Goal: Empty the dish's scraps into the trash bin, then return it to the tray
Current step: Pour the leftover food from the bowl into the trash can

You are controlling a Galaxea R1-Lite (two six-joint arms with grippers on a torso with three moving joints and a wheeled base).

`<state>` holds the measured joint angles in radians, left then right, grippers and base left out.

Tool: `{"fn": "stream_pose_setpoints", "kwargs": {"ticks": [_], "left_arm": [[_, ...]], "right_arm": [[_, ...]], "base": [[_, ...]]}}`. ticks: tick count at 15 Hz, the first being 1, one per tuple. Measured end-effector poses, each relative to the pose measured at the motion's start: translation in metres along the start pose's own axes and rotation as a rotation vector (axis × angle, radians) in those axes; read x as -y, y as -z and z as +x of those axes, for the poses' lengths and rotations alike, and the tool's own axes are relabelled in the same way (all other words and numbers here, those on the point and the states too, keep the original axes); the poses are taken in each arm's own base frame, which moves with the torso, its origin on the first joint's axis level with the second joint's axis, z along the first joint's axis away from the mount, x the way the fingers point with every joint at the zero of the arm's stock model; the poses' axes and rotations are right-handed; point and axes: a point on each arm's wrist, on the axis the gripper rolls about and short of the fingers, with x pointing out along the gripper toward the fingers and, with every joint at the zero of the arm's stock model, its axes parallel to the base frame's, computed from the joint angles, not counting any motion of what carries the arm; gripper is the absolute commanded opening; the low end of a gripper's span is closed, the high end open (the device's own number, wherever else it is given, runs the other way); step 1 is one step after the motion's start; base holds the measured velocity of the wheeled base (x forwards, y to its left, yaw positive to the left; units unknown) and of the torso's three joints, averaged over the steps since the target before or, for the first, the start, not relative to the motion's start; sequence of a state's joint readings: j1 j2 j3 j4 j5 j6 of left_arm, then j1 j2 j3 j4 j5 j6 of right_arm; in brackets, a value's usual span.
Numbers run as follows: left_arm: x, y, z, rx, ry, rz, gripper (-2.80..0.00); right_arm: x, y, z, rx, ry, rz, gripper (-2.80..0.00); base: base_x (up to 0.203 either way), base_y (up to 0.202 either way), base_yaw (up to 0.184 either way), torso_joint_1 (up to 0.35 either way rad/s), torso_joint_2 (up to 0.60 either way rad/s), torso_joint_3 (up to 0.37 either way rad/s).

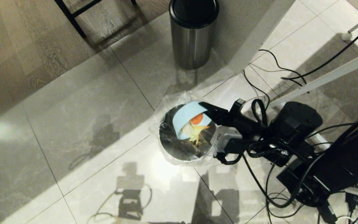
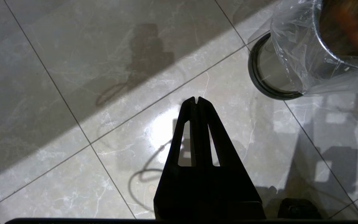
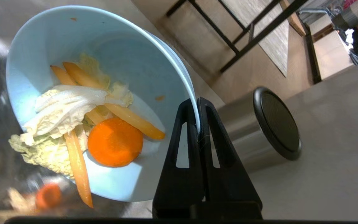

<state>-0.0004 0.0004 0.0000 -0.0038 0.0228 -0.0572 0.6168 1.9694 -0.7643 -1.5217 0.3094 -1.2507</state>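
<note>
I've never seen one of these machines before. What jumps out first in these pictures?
The pale blue bowl, tipped on its side over the bag-lined trash bin on the tiled floor, with the right claw pinching its rim. Carrot and cabbage scraps are sliding toward its lip, some already in the bin. Behind stands a taller steel bin with a black lid.

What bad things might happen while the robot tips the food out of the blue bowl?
The right gripper pinches only the thin rim of the bowl, so the tilted bowl might slip into the trash bin. The scraps are sliding toward the bowl's low edge; some cabbage could cling there and stay behind, or drop onto the plastic bag instead of inside.
</note>
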Motion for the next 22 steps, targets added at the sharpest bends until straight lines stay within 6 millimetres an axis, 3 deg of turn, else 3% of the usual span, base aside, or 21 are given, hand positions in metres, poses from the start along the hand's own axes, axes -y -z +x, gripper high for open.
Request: {"fn": "stream_pose_setpoints", "kwargs": {"ticks": [6,12,22], "left_arm": [[0.000,0.000,0.000,0.000,0.000,0.000,-2.80],[0.000,0.000,0.000,0.000,0.000,0.000,-2.80],[0.000,0.000,0.000,0.000,0.000,0.000,-2.80]], "right_arm": [[0.012,0.011,-0.004,-0.026,0.030,-0.039,-2.80],[0.037,0.012,0.007,0.009,0.120,-0.054,-2.80],[0.044,0.003,0.014,0.173,0.098,0.048,-2.80]], "base": [[0.000,0.000,0.000,0.000,0.00,0.000],[0.000,0.000,0.000,0.000,0.00,0.000],[0.000,0.000,0.000,0.000,0.00,0.000]]}}
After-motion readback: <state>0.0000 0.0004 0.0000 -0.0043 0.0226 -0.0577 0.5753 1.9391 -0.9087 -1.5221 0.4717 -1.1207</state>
